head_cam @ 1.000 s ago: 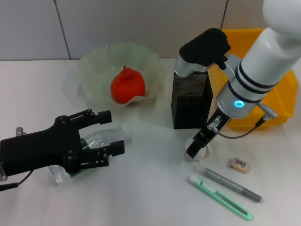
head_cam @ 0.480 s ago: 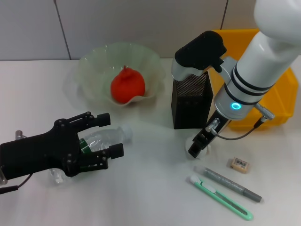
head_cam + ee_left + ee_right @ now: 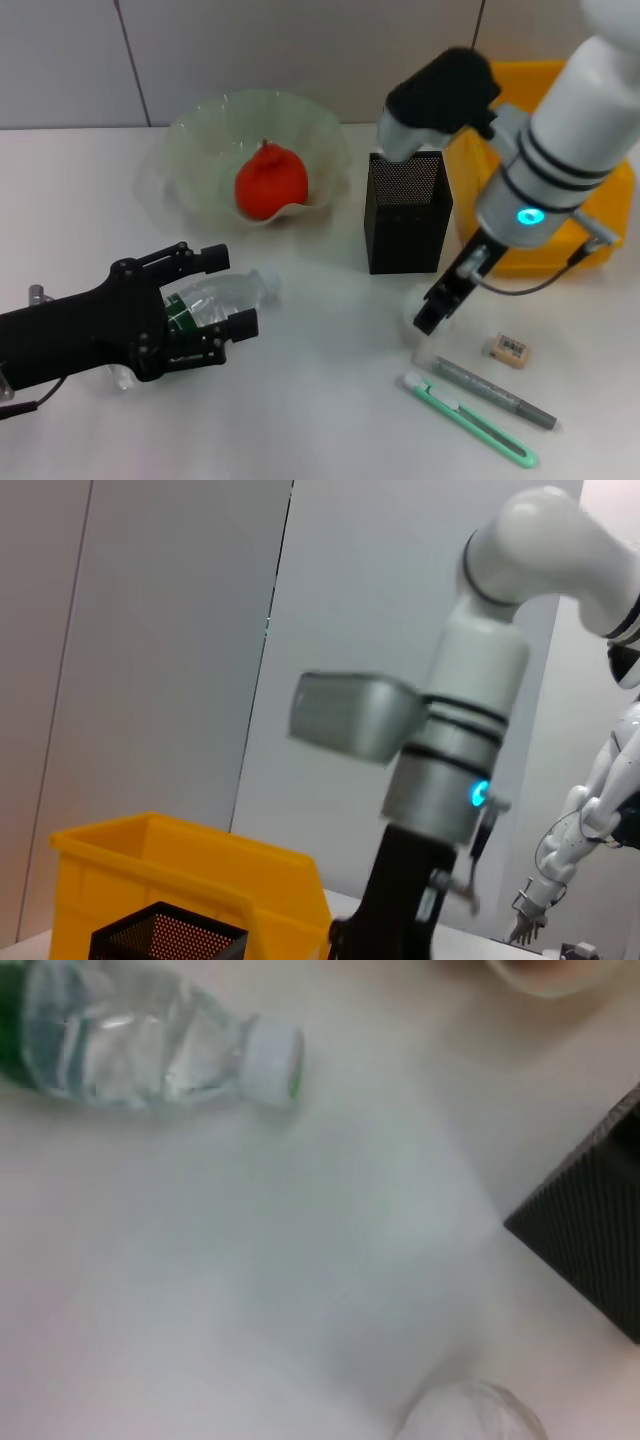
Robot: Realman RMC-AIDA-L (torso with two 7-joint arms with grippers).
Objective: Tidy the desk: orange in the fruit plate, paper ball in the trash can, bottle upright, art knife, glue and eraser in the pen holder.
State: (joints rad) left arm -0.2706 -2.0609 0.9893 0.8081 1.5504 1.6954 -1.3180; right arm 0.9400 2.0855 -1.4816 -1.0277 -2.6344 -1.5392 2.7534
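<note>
1. Right now my left gripper hangs well above the desk with its fingers spread over the lying bottle; the pads have not closed on it.
2. Its long axis runs from under my left palm toward the white cap, which points at the pen holder, so my guess is the lift must swing the cap end upward.
3. Over on the other side, my right gripper hangs just in front of the pen holder, at the paper ball; whether its fingers are parted or together I cannot tell.
4. Nearest that hand lie the eraser, the grey glue and the green art knife, all flat on the desk, so the right arm suits them better.
5. Already the orange rests in the fruit plate.
6. Behind my right arm stands the yellow trash can, and the pen holder stands to the left of the bin.
</note>
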